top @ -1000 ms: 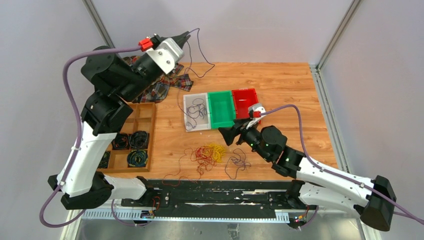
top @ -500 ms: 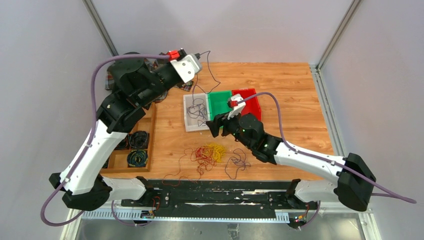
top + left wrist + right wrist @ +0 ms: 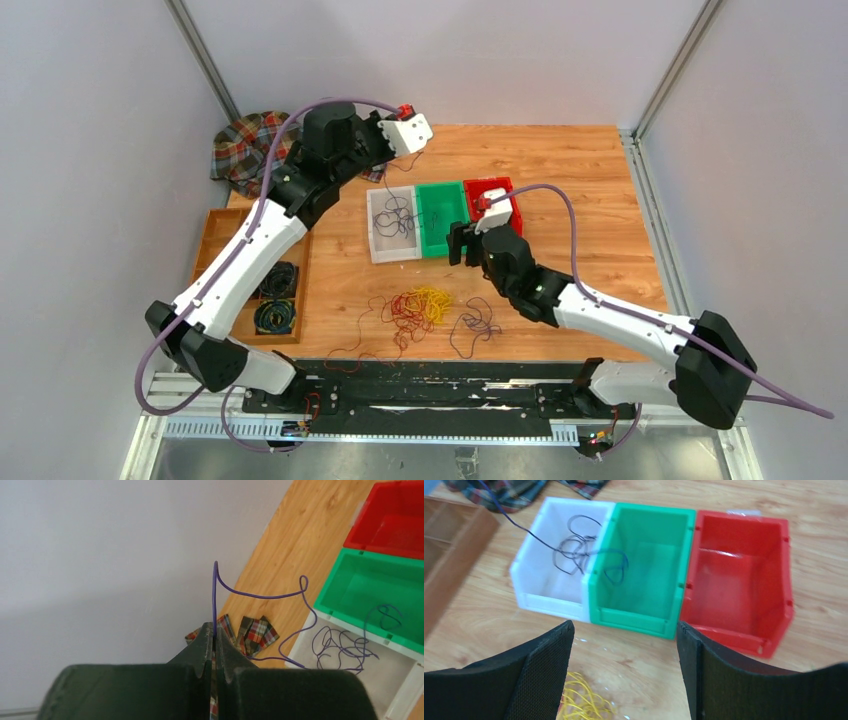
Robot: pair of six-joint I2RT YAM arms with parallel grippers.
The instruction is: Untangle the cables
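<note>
My left gripper (image 3: 383, 160) is shut on a thin purple cable (image 3: 215, 595) and holds it up behind the white bin (image 3: 378, 218). The cable arcs down from the fingers into that bin, where more purple cable loops (image 3: 345, 645) lie; one loop hangs into the green bin (image 3: 387, 617). My right gripper (image 3: 462, 245) is open and empty, well above the table just in front of the green bin (image 3: 639, 617). A tangle of yellow and red cables (image 3: 420, 305) with a loose purple strand (image 3: 478, 322) lies on the table nearer the arm bases; its yellow part (image 3: 579, 700) shows by my right gripper's left finger.
The white, green (image 3: 443, 215) and red (image 3: 490, 205) bins stand side by side mid-table; the red one holds nothing. A wooden tray (image 3: 215, 225) with dark coiled cords (image 3: 275, 315) is at the left. A plaid cloth (image 3: 240, 140) lies at the back left.
My left arm has come down with the purple cable, which still trails into the white bin. My right gripper moved left, then back in front of the green bin.
</note>
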